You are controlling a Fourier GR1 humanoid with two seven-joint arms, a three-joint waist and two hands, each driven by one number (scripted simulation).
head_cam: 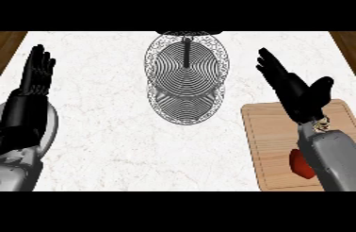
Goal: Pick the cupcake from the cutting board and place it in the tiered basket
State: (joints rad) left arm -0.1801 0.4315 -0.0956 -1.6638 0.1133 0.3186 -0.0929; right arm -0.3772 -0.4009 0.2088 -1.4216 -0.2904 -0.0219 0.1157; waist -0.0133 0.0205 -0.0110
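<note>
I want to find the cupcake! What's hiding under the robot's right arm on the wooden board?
A red bit of the cupcake peeks out beside the right forearm on the cutting board. The rest of it is covered.

Single head cam, steep down onto counter (104, 132); forearms enter from bottom edge.

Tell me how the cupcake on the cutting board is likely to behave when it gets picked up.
The cupcake is small beside the right hand, so it is probably light. Only a red part shows past the forearm, so its shape and tipping risk are unclear. If soft, it may squash; the cutting board under it is flat.
</note>
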